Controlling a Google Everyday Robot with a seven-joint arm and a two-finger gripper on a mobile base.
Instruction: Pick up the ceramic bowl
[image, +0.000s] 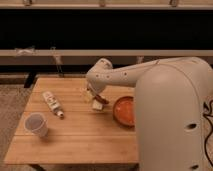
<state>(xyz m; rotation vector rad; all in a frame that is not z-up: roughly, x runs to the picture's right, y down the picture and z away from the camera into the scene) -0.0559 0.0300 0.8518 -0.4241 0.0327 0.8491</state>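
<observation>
The ceramic bowl (124, 111) is round, shallow and glossy orange-red with a paler centre. It sits on the right side of the wooden table (75, 137), its right part hidden behind my white arm. My gripper (97, 101) hangs from the wrist just left of the bowl, low over the tabletop, with pale and dark reddish parts at its tip. It is beside the bowl, not around it.
A translucent whitish plastic cup (36, 124) stands at the table's front left. A white bottle (52, 103) lies on its side left of centre. My large white arm (172, 115) fills the right of the view. A dark shelf unit stands behind the table.
</observation>
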